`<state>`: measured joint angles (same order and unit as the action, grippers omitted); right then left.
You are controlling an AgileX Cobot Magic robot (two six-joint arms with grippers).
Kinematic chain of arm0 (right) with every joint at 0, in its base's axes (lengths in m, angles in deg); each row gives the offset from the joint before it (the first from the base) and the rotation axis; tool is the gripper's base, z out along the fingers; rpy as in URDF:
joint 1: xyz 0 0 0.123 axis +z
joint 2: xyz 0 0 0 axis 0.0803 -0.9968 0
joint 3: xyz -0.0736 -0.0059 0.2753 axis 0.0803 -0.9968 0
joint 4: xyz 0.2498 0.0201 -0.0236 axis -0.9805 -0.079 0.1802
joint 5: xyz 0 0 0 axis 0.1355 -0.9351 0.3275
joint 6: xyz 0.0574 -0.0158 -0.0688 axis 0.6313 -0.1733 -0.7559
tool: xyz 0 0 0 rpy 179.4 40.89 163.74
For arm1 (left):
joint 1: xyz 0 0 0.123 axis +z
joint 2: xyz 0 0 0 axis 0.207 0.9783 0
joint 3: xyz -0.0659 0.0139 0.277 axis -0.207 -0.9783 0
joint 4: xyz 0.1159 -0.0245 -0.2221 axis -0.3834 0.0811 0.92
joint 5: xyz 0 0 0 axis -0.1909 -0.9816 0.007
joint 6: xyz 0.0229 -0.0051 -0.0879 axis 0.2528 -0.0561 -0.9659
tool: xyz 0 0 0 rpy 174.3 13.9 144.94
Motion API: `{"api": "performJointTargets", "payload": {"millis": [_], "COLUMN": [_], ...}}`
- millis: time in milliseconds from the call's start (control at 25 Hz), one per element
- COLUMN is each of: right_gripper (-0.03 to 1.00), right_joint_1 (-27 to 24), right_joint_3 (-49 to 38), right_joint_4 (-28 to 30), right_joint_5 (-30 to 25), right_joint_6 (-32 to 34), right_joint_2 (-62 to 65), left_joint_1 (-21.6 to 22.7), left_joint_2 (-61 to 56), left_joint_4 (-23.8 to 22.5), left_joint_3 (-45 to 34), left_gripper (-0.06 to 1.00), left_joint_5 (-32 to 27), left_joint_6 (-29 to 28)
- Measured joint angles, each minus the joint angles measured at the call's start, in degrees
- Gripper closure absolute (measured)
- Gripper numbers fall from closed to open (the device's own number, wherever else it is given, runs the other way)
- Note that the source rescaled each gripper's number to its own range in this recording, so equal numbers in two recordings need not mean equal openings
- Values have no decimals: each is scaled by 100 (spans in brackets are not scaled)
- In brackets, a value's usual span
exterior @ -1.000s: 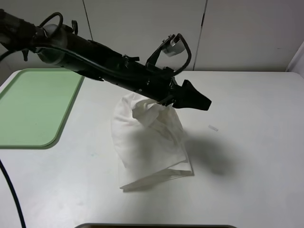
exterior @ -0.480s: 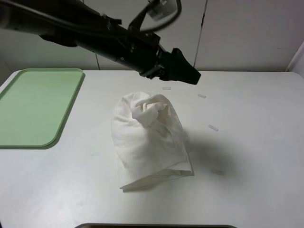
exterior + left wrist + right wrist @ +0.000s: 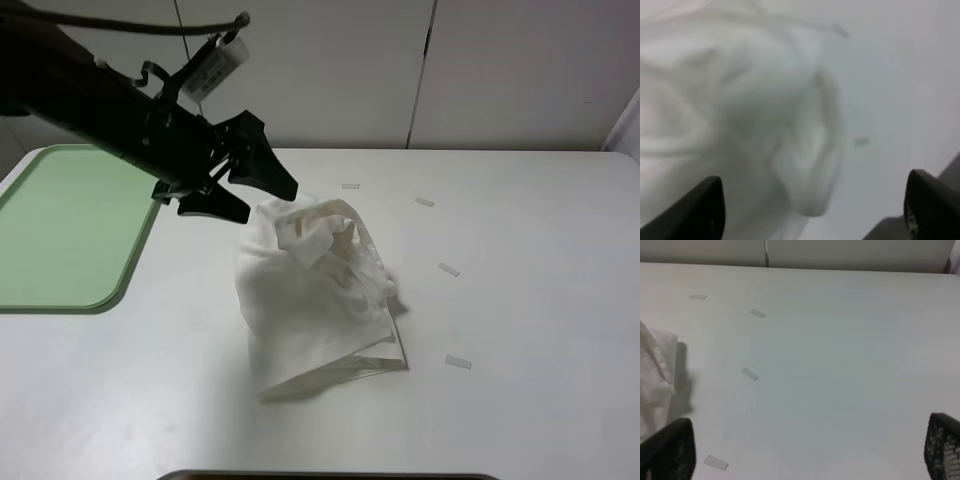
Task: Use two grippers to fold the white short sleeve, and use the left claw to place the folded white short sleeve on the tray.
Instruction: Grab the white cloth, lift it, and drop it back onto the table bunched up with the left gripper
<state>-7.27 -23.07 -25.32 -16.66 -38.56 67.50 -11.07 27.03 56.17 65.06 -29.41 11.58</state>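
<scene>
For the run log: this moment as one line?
left hand: open, empty | crumpled white cotton T-shirt: heaped on table | pale green plastic tray: empty

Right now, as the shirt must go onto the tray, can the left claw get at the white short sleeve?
Probably yes. The left claw hovers open close by the top of the bunched white short sleeve, and nothing shows between them.

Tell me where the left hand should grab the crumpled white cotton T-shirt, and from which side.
Probably the raised bunched peak of the white cotton T-shirt, from above on the side facing the pale green plastic tray, where the open left hand hovers. Layers gather and stand up there; the bottom edges lie flat.
</scene>
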Motion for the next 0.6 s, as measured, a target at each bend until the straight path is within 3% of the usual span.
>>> {"api": "performJointTargets", "payload": {"millis": [160,360,400,520,600], "right_gripper": [-3,-3,-3,-3,-3], "right_joint_1": [0,0,0,0,0], "right_joint_3": [0,0,0,0,0], "right_joint_4": [0,0,0,0,0], "right_joint_5": [0,0,0,0,0], "right_joint_6": [0,0,0,0,0], "right_joint_2": [0,0,0,0,0], "left_joint_1": [207,207,36,-264,-454], "left_joint_2": [-19,118,555,994,1305], "left_joint_4": [294,1304,2557,3712,4001], "left_joint_3": [-752,-1088,-1103,-1013,-786], "left_gripper": [22,22,22,22,22], "left_joint_5": [367,964,1126,1236,1274], "left_joint_6": [-326,362,1450,2742,3281]}}
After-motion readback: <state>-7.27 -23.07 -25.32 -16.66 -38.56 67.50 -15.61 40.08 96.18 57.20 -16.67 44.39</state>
